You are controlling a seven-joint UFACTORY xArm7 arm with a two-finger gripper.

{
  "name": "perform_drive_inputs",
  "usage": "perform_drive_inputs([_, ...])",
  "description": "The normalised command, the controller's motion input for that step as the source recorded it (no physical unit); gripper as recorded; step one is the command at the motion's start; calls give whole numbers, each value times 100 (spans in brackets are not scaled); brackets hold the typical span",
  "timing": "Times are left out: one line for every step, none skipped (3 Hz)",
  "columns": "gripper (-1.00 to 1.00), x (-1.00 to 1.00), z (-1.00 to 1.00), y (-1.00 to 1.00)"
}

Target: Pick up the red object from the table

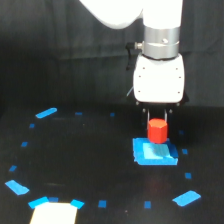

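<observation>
The red object (pixel 158 130), a small stubby red-orange block, sits directly under my gripper (pixel 158 119) at the far edge of a bright blue patch (pixel 154 152) on the black table (pixel 90 160). The white gripper body hangs straight down over it. Two thin dark fingers (pixel 148 115) come down on either side of the block's top, about as far apart as the block is wide, and appear shut on it. Their tips are lost against the dark background. I cannot tell whether the block rests on the table or hangs just above it.
Small blue tape marks ring the table, with larger ones at the exterior view's left (pixel 46 113), lower left (pixel 17 187) and lower right (pixel 186 198). A bright white patch (pixel 54 212) sits at the bottom edge. A dark curtain hangs behind.
</observation>
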Motion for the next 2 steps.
perform_drive_inputs([-100, 25, 100, 44])
perform_drive_inputs([-77, -44, 100, 36])
